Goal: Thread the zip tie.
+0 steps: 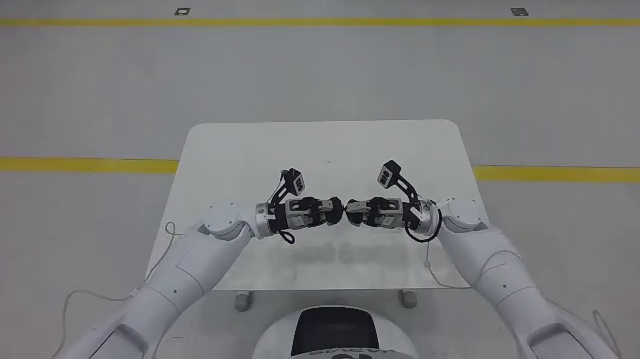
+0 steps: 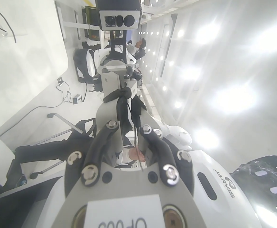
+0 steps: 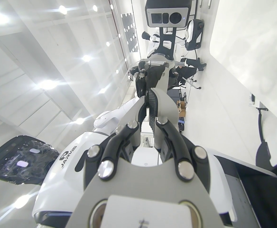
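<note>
Zip tie (image 2: pixel 137 141): a thin, light, springy strip, clenched in the jaws of the left gripper (image 2: pixel 128 103), its tail running back behind them toward the palm. The right gripper (image 3: pixel 147 100) sits tip to tip opposite; its jaws look closed, on what I cannot tell. The strip is likely slippery, so it is best held close to the end being fed.

My left gripper (image 2: pixel 128 105) pinches the thin black zip tie (image 2: pixel 135 131), its pads closed on the strand. Dead ahead at twelve o'clock, the right gripper (image 2: pixel 122 93) meets it tip to tip, its camera (image 2: pixel 118 12) beyond.
</note>
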